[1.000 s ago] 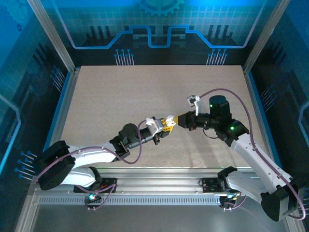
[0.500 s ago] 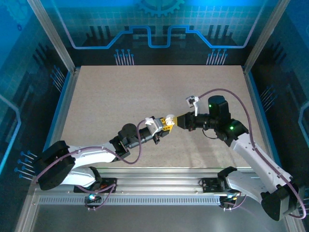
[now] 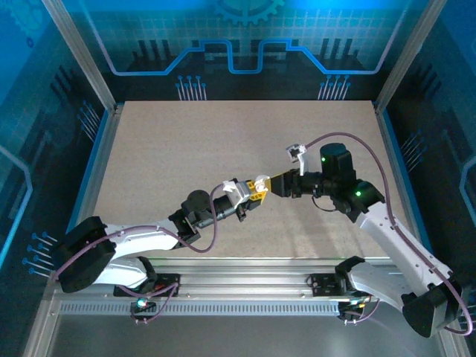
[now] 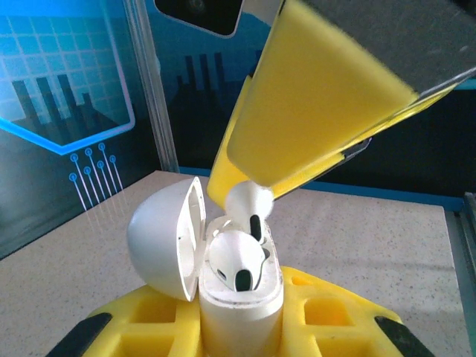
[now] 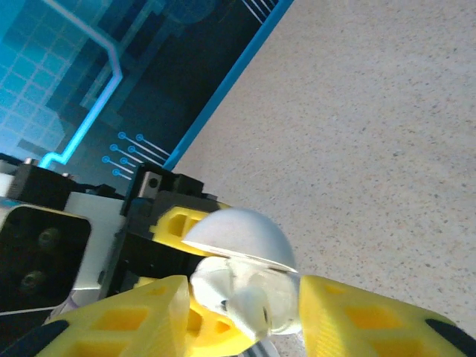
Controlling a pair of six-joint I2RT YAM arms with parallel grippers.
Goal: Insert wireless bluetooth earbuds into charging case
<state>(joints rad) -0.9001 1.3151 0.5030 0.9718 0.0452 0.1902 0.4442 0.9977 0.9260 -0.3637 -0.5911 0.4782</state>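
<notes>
The charging case (image 4: 239, 309) stands upright with my left gripper (image 4: 242, 327) shut on it, its yellow fingers (image 4: 149, 327) on either side. The domed lid (image 4: 160, 238) hangs open to the left. One earbud (image 4: 236, 262) sits in the case. A second earbud (image 4: 249, 208) sits in the other slot, between the open fingers of my right gripper (image 4: 245, 190), which comes down from the upper right. In the right wrist view that earbud (image 5: 254, 309) lies between the yellow fingers (image 5: 141, 316), in front of the case lid (image 5: 238, 232). From above, both grippers (image 3: 256, 190) (image 3: 275, 182) meet at the case (image 3: 262, 183).
The beige tabletop (image 3: 186, 141) lies bare around the arms. Blue patterned walls and aluminium posts (image 3: 100, 97) enclose it on three sides. A white connector on a purple cable (image 3: 297, 155) sticks up from the right wrist.
The right arm has barely moved and its tip stays at the case. The left arm holds still.
</notes>
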